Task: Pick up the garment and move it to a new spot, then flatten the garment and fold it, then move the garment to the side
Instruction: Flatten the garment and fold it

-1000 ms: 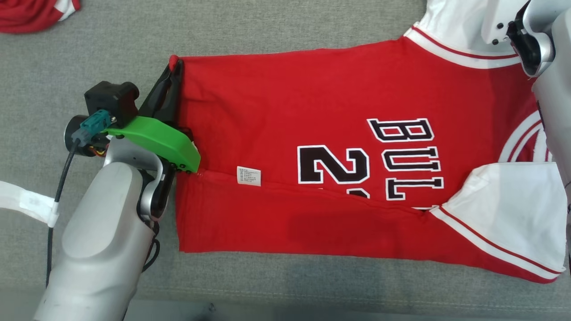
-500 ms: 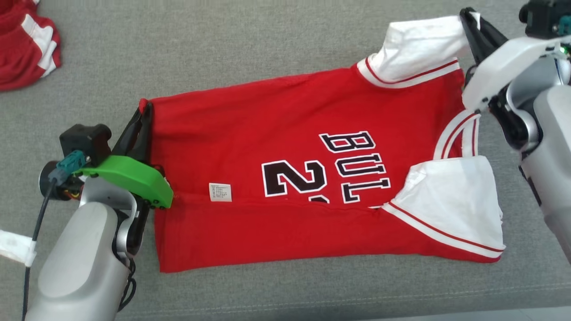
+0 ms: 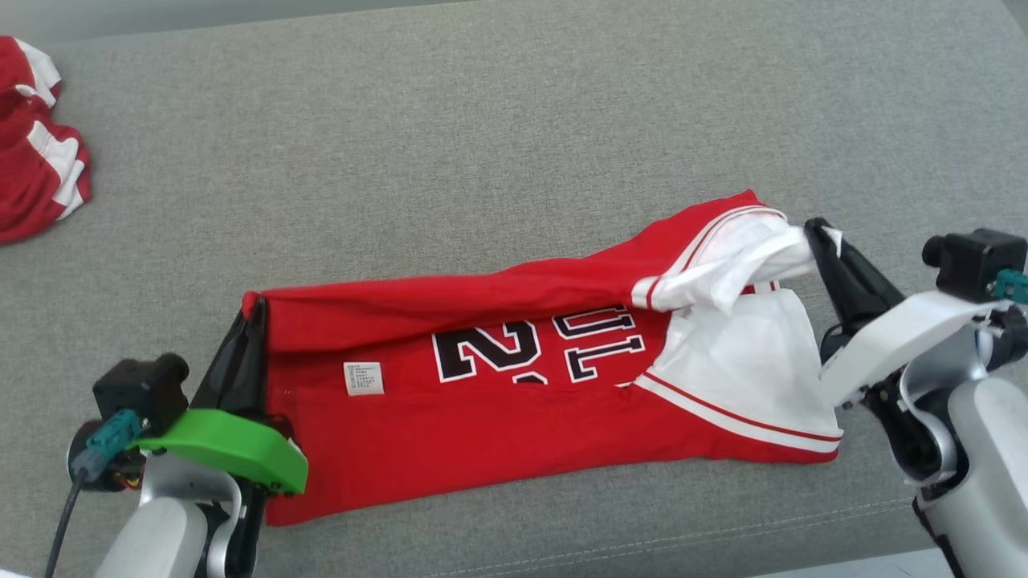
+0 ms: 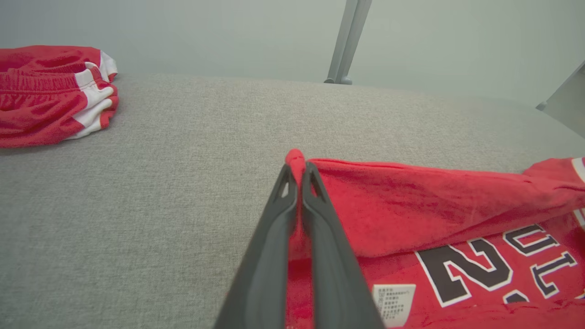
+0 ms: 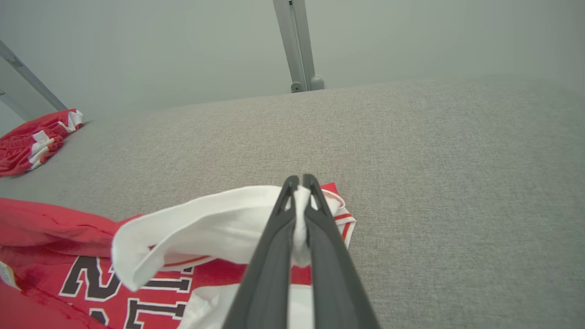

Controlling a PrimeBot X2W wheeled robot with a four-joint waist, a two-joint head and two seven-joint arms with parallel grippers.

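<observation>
Grey cushion (image 3: 514, 120), pale wall behind. Left hand (image 3: 254, 309) is clamped on the hem corner, right hand (image 3: 816, 230) on the white sleeve (image 3: 747, 257). The jersey (image 3: 482, 433) lies along the cushion's near edge. Since half a second ago its far side has lifted and now rolls over the lettering (image 3: 498, 353). The lengthwise fold is likely under way.

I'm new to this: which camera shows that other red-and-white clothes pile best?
The left wrist view: the clothes pile looks largest, waistband and stripes clear. The head view shows it smaller at the edge; the right wrist view, tiny and far.
</observation>
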